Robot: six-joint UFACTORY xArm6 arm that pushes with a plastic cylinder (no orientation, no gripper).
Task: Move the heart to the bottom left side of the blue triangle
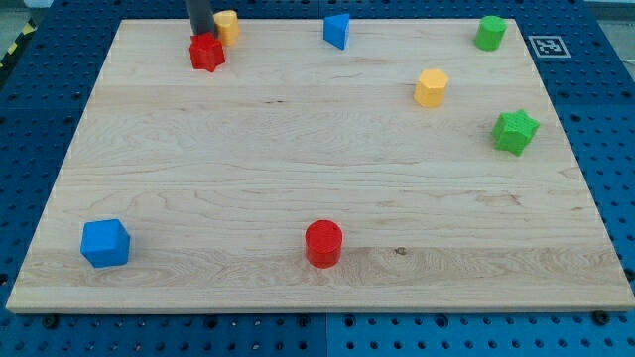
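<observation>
- The yellow heart (227, 25) (heart is my best read; it was small and its shape wasn't crisp) sat near the tabletop's (298, 159) top edge, on the view's left, with the blue triangle (337, 30) well apart to its right on about the same line.
- No hand on this rig, so nothing to call wide or narrow. There was only the rod, and my tip (201, 36) was down just left of the heart, at the top edge of the red star (206, 52). I couldn't tell if it actually touched the star.
- Handling guess: a light, hard little plastic block that should slide easily on smooth wood. There was no taking hold, only shoving. A lobed shape like that probably spins if pushed off-centre, so I'd have contacted the middle of its left side and nudged right and slightly toward the view's bottom.
- Risk: the red star was right beside the heart and could have been dragged along.
- Surface: flat pale wood, no lip that I could see, and the heart was close to the top edge.
- Room: the lane to the triangle looked open. The yellow hexagon (431, 87), green star (515, 131), another green block (489, 33), red cylinder (323, 243) and blue cube (105, 243) were all out of the way.
</observation>
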